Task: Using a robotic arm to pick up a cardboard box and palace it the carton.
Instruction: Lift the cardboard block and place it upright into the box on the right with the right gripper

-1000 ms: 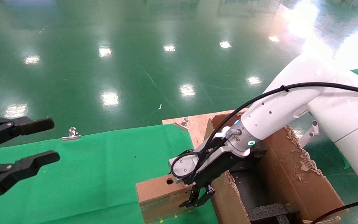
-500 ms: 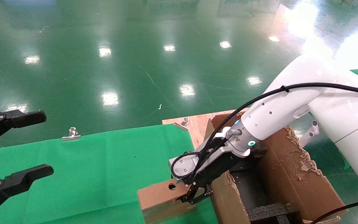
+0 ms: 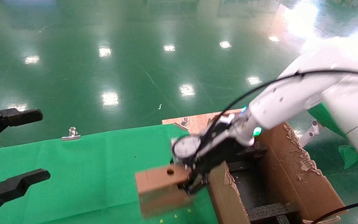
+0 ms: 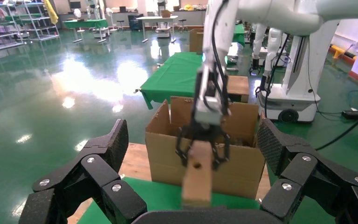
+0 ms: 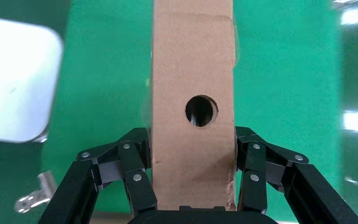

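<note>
The small brown cardboard box (image 3: 162,186) with a round hole hangs lifted above the green cloth, just left of the carton. My right gripper (image 3: 194,183), on the white arm (image 3: 291,96), is shut on its right end. In the right wrist view the fingers (image 5: 135,161) press both broad sides of the cardboard box (image 5: 193,93). The large carton (image 3: 286,174) with frayed flaps and black foam (image 3: 267,211) stands at the right. The left wrist view shows the cardboard box (image 4: 198,175) in front of the carton (image 4: 168,154). My left gripper (image 3: 14,149) is open and empty at the far left.
A green cloth (image 3: 89,174) covers the table, held by metal clips (image 3: 71,133) at the far edge. A wooden board (image 3: 197,121) shows behind the carton. Shiny green floor lies beyond. Another green table (image 4: 179,74) and a robot base (image 4: 289,100) stand farther off.
My right gripper shut on the cardboard box and lifted it off the cloth, and the right arm rose. My left gripper's fingers spread wider and drew back to the left.
</note>
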{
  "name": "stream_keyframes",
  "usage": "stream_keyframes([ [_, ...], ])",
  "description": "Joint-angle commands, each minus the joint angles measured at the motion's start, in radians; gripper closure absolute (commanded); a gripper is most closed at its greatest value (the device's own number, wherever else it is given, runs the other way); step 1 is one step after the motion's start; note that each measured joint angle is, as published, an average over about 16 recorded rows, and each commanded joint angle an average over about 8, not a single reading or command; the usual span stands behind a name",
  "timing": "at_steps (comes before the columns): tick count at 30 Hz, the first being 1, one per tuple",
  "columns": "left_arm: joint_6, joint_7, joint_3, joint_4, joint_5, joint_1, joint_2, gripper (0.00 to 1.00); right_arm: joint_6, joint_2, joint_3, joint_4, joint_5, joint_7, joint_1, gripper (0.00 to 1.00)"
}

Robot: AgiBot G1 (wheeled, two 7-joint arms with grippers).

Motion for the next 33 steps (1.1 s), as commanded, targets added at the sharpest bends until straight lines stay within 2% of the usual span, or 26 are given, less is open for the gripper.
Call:
stream_keyframes([
  [1,0.0,0.0,0.0,0.0,0.0,0.0,0.0,0.0,-0.002,0.007,0.009,-0.017,0.02,0.01,0.023,1.0],
  [7,0.0,0.0,0.0,0.0,0.0,0.0,0.0,0.0,-0.017,0.049,-0.01,-0.073,0.081,0.026,0.162,1.0],
  [16,0.0,0.0,0.0,0.0,0.0,0.0,0.0,0.0,-0.021,0.148,-0.11,-0.1,0.187,0.056,0.341,1.0],
  [23,0.0,0.0,0.0,0.0,0.0,0.0,0.0,0.0,-0.017,0.249,-0.199,-0.085,0.222,0.092,0.42,1.0],
  [33,0.0,0.0,0.0,0.0,0.0,0.0,0.0,0.0,-0.01,0.462,-0.31,-0.019,0.184,0.146,0.502,1.0],
])
